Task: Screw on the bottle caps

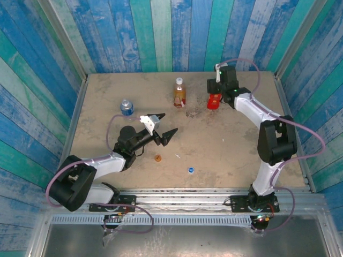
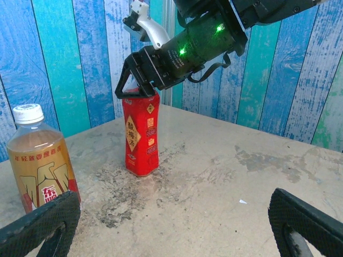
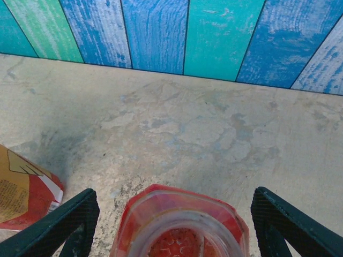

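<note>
The worn table (image 1: 230, 144) carries three bottles along its far half. The right gripper (image 2: 138, 91) hangs over the red bottle (image 2: 141, 136) at the far right. Its jaws stand apart on either side of the neck, with a gap showing on both sides in the right wrist view, so nothing is held. That bottle's mouth is uncapped. The tea bottle (image 2: 40, 160) stands upright just to its left with a white cap (image 2: 28, 113) on top. The clear bottle with the blue label (image 1: 126, 107) sits further left, well apart.

The left gripper (image 1: 165, 127) hovers mid-table with its jaws wide and empty.

The orange cap (image 1: 158, 158) and blue cap (image 1: 191, 170) lie loose on the near half of the table.

The red bottle looks light and thin-walled, so a hard squeeze could dent it or push drink out. The faceted shoulder below the neck is probably the stiffest hold. The caps are low and small, best pinched across the rim.
</note>
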### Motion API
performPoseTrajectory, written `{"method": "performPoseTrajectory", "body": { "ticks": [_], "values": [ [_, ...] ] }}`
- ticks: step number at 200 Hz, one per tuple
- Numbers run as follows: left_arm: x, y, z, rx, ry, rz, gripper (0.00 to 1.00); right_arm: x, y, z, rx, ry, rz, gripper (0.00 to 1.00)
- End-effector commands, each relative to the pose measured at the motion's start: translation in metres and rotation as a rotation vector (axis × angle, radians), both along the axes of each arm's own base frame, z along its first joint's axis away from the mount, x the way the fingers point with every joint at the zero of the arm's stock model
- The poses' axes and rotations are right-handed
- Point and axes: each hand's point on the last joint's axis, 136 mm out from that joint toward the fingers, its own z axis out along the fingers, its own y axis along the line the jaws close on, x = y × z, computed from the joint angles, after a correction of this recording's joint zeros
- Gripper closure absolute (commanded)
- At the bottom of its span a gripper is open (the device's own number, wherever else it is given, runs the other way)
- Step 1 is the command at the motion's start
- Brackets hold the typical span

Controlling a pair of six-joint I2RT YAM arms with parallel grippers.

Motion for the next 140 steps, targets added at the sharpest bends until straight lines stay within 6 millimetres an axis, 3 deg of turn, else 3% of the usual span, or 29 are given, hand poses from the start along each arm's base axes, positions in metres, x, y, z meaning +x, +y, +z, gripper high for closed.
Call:
{"method": "performPoseTrajectory", "body": {
  "ticks": [1, 37, 66, 90, 140],
  "values": [
    [0.006, -0.001, 0.002, -0.008, -0.002, 0.011, 0.06, 0.002, -0.002, -0.011, 0.007, 0.041, -0.003, 0.22],
    [0.006, -0.001, 0.002, -0.008, -0.002, 0.01, 0.06, 0.002, -0.002, -0.018, 0.01, 0.076, -0.003, 0.24],
    [0.003, -0.002, 0.003, 0.004, -0.028, -0.003, 0.06, 0.001, 0.001, -0.009, 0.022, 0.074, 0.011, 0.38],
    [0.002, -0.002, 0.003, 0.012, -0.048, -0.007, 0.06, -0.003, 0.004, 0.0, 0.029, 0.067, 0.032, 0.43],
    [0.01, -0.004, 0.0, 0.014, -0.102, 0.014, 0.06, -0.04, 0.019, 0.019, 0.077, 0.062, 0.109, 0.46]
  ]
}}
